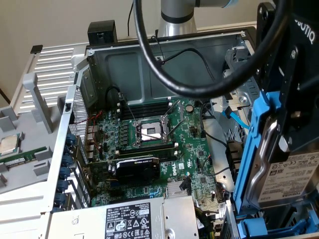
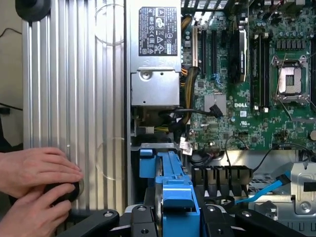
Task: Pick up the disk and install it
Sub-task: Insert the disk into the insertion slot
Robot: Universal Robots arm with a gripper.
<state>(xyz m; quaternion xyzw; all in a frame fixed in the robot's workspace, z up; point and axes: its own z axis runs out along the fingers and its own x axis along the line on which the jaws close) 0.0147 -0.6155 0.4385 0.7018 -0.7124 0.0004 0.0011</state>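
Observation:
The disk (image 1: 289,177) is a silver-grey hard drive with a white printed label, clipped in a bright blue carrier frame (image 1: 251,149). It hangs on edge at the exterior view's right, above the front corner of the open computer case. My black gripper (image 1: 291,134) is shut on it from above. In the wrist view the blue carrier (image 2: 170,182) stands between my black fingers (image 2: 140,222), over the edge of the case beside the drive bay slots (image 2: 222,177).
The case holds a green motherboard (image 1: 149,144) with an open CPU socket (image 1: 152,130), a graphics card (image 1: 137,169) and a grey power supply (image 1: 134,219). A thick black cable (image 1: 164,74) loops overhead. A person's hands (image 2: 34,182) rest on the ribbed silver panel (image 2: 74,98).

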